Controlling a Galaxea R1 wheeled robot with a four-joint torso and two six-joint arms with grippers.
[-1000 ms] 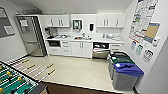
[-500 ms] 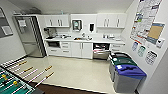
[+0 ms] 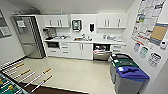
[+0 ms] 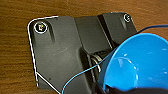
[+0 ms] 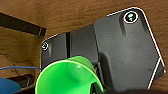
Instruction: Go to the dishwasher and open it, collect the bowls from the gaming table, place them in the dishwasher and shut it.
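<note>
Dishwasher (image 3: 102, 51) sits in the far kitchen run, under the white counter (image 3: 100, 40), right of the sink (image 3: 81, 39); its steel door is tilted open at the top, dark interior showing above it. Tall steel fridge (image 3: 28, 37) stands at the left end of the cabinets. Near the right wall, a row of waste bins, the closest with a blue lid (image 3: 132, 72). Foosball table (image 3: 7, 86) at lower left, rods reaching out over the pale floor. Blue bowl (image 4: 140, 65) looms large in the left wrist view, close against the arm's dark plate, wood-grain floor beneath. Green bowl (image 5: 66, 77) likewise in the right wrist view. Jaw position on either arm: cannot tell; cannot confirm a grip on either bowl.
</note>
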